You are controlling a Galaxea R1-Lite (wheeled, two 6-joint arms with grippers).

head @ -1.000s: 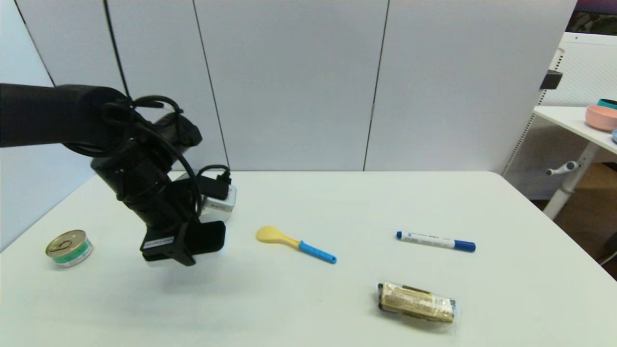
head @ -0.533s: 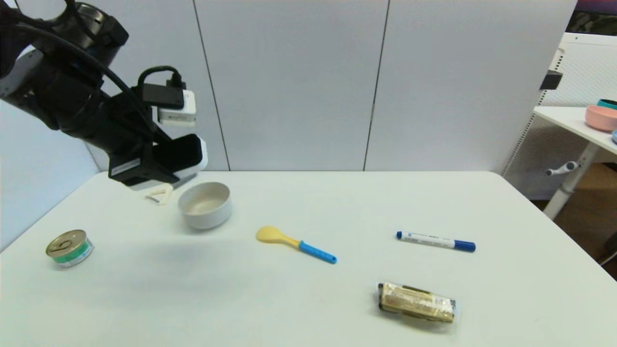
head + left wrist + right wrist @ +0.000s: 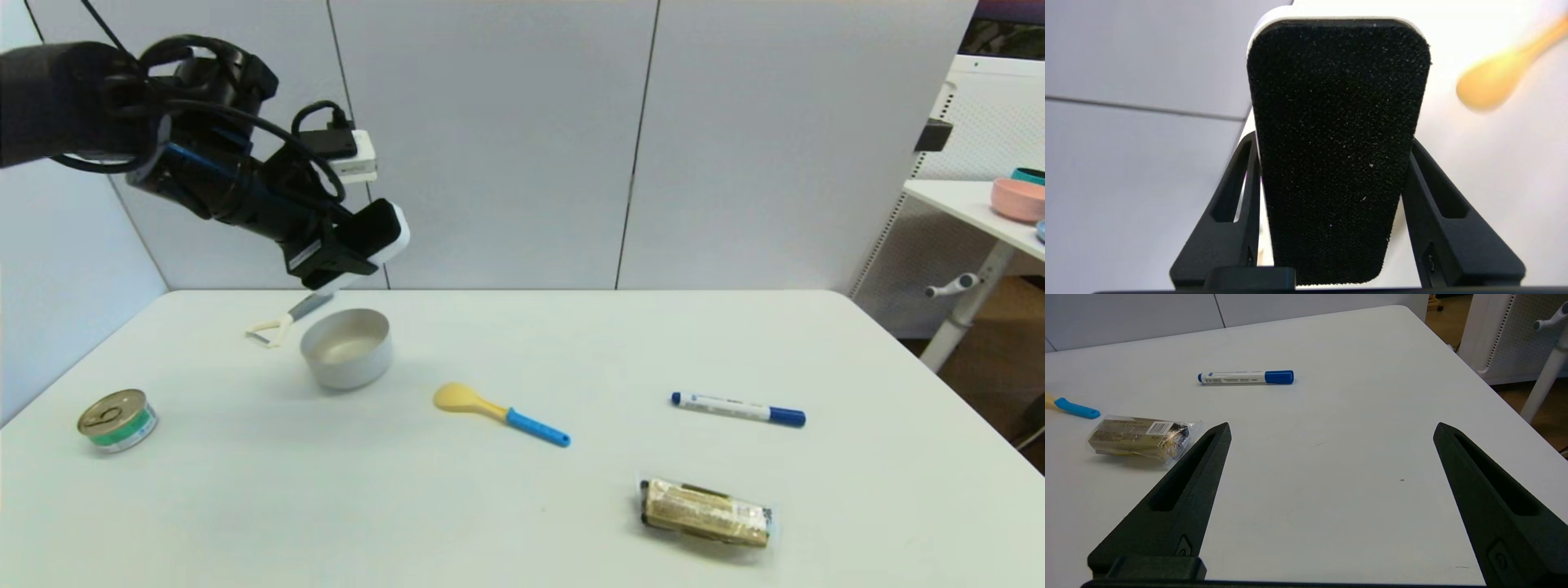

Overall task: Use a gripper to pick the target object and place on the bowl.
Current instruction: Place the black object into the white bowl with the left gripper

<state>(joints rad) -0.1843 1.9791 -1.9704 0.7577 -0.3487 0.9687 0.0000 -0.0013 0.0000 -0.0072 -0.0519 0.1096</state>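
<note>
The left pincer (image 3: 359,245) hangs in the air above the far-left part of the desk (image 3: 522,490), pinching the block (image 3: 377,237) between its two fingers. The left wrist view shows the grip: one black finger (image 3: 1229,212) bears on each long side of the block (image 3: 1337,143), whose black felt face is turned toward that camera and whose white base shows only as a thin rim at the far end. About half of the block's length juts out beyond the fingertips. Holding it by the long sides probably leaves the free end able to be laid across a rim.

In the head view the block sits tilted, its free end toward 2 o'clock, and the bowl (image 3: 347,349) lies at about 6 o'clock from it, well below and empty. The block is therefore raised but not yet set down; the carry looks about to end over the bowl.

A white peeler (image 3: 282,322) lies on the desk touching or just beside the bowl at its 10 o'clock, so a descent straying that way could strike it.

The right pincer (image 3: 1331,433) is spread wide and idle, low over the desk's right side, with the marker (image 3: 1246,377) and wrapped snack bar (image 3: 1141,437) beyond it.
</note>
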